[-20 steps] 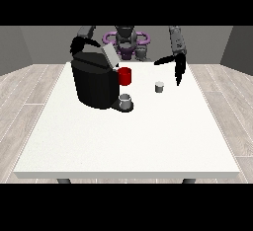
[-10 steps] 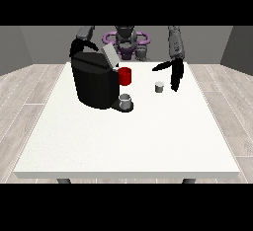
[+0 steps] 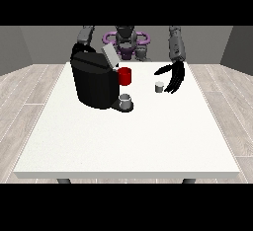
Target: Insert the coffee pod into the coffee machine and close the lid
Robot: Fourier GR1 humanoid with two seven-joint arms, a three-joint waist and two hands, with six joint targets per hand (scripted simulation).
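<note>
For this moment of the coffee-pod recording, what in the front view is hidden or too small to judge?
- The hand at the view's left: partly hidden behind the coffee machine; only its upper part shows above.
- The pod chamber under the raised lid: faces away from the camera, so its contents cannot be seen.
- The coffee pod: too small to read any detail.
- The hand at the view's right: beside the pod, contact cannot be judged.
- The cup on the machine's tray: its contents are not visible.

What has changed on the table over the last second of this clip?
The hand at the view's right has come in towards the small grey coffee pod and now hangs just beside it, fingers spread, not yet holding it. The pod has not moved. The black coffee machine, its raised lid, the red part at its front and the grey cup under it are as before.
</note>
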